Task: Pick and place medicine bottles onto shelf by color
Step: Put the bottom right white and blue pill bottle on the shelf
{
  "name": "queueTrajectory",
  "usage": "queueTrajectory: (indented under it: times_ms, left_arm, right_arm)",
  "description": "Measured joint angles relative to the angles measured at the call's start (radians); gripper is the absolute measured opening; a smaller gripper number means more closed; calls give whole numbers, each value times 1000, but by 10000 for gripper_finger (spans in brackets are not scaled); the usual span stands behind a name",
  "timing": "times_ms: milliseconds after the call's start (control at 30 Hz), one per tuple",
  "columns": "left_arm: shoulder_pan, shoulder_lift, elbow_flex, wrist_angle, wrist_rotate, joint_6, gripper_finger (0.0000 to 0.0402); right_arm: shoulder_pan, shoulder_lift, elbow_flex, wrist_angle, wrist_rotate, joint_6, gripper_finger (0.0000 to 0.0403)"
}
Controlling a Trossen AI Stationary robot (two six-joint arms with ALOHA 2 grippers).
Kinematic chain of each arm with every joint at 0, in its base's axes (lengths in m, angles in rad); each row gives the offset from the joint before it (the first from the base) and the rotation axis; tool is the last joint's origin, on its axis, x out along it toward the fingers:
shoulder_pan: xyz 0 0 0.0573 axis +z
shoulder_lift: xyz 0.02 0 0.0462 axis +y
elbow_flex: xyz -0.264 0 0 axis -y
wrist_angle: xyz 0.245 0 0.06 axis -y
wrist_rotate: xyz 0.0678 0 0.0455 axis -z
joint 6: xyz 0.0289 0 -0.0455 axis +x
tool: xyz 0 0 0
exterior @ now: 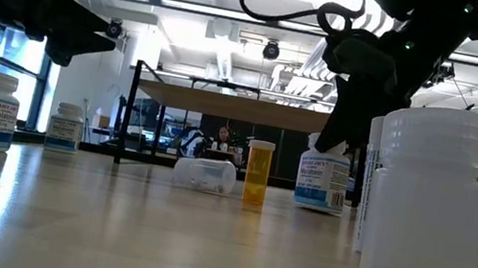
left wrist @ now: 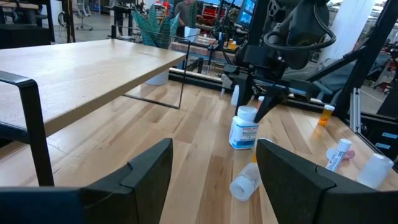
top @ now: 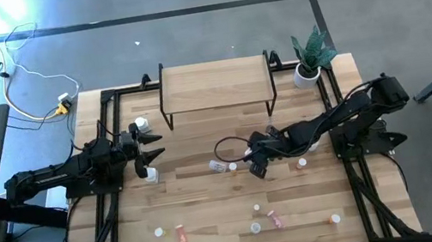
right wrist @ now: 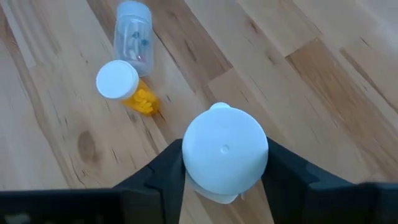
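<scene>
My right gripper (top: 258,165) is at the table's middle, pointing down, shut on a white-capped white bottle (right wrist: 225,152) that stands on the table; the bottle also shows in the low view (exterior: 322,179). Beside it stand an orange bottle (right wrist: 127,90) and a clear bottle lying on its side (right wrist: 134,34). My left gripper (top: 150,146) is open and empty at the table's left, between two standing white bottles (top: 141,124) (top: 152,174). The light-wood shelf (top: 214,82) stands at the far edge, its top bare. My right gripper has the white bottle's cap (right wrist: 189,155) pinched between its two fingers, one on each side of the cap. The fingers come from above, pointing down. The bottle is upright with its base on the table (exterior: 317,206).
Several small white, pink and orange bottles are scattered near the front edge (top: 180,233) (top: 275,218) (top: 334,219). An orange bottle (top: 300,162) is under the right arm. A potted plant (top: 306,74) stands right of the shelf. A black cable loops over the middle (top: 228,143).
</scene>
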Motion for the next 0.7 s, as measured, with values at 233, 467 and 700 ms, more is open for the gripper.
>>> queueTrajectory:
  times_ms: [233,467,700]
  left_arm:
    - [0,0,0,0,-7,-42,223]
    - [0,0,0,2,-20,-61,223]
    - [0,0,0,9,-34,-61,223]
  right_arm:
    - [0,-13,0,-11,-10,49,162]
    - [0,-53,16,-50,-6,85,161]
    - [0,-54,151,-222,32,63,161]
